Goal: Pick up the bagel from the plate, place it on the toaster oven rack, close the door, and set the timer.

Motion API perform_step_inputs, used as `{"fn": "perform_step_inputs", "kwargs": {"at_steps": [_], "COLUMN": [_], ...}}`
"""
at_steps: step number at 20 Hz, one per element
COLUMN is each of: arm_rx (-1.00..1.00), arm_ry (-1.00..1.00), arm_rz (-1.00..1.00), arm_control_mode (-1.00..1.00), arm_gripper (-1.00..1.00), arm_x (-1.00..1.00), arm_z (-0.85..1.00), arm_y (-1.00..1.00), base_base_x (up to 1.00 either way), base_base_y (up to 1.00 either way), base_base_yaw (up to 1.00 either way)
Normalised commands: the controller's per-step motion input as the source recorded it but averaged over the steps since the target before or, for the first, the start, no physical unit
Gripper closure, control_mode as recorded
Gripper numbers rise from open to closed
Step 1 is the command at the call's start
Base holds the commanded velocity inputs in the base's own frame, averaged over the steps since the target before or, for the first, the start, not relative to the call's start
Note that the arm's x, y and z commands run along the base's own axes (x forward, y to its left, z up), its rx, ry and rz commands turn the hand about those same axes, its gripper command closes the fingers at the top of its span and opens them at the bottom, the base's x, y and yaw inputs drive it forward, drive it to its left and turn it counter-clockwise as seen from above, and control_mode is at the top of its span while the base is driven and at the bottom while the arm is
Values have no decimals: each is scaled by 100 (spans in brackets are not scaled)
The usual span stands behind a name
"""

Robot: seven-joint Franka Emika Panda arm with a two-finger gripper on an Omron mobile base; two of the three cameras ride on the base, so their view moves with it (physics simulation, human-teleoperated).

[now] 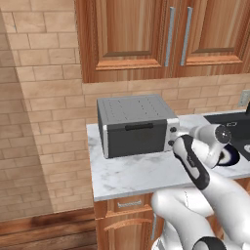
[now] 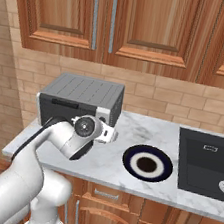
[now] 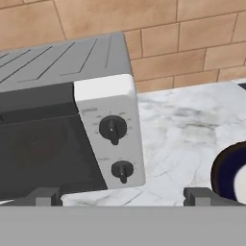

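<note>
Hand view: boxy grey toaster oven [image 3: 67, 120], two round black knobs [image 3: 113, 129], marble counter [image 3: 182, 129], gripper [image 3: 124, 196] wide apart, empty.

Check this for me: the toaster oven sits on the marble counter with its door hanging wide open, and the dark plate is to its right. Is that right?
Not quite. The door is shut flat against the front of the toaster oven, its bar handle up near the top edge, as the left base view shows. The rest holds: the oven sits on the marble counter, and the plate lies to its right.
</note>
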Motion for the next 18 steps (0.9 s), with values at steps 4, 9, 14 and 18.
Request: {"fn": "perform_step_inputs", "kwargs": {"at_steps": [4, 9, 14, 18], "arm_rx": [0, 0, 0, 0], "arm_ry": [0, 4, 6, 5], "arm_rz": [0, 0, 0, 0], "arm_control_mode": [-100, -100, -100, -100], "arm_gripper": [-100, -100, -100, -100], "arm_x": [0, 13, 11, 9], "arm_z": [-41, -39, -35, -31], "arm_y": [0, 0, 9, 26], "base_base_x": [0, 0, 0, 0], "base_base_y": [0, 0, 0, 0], "base_base_yaw": [0, 0, 0, 0]}}
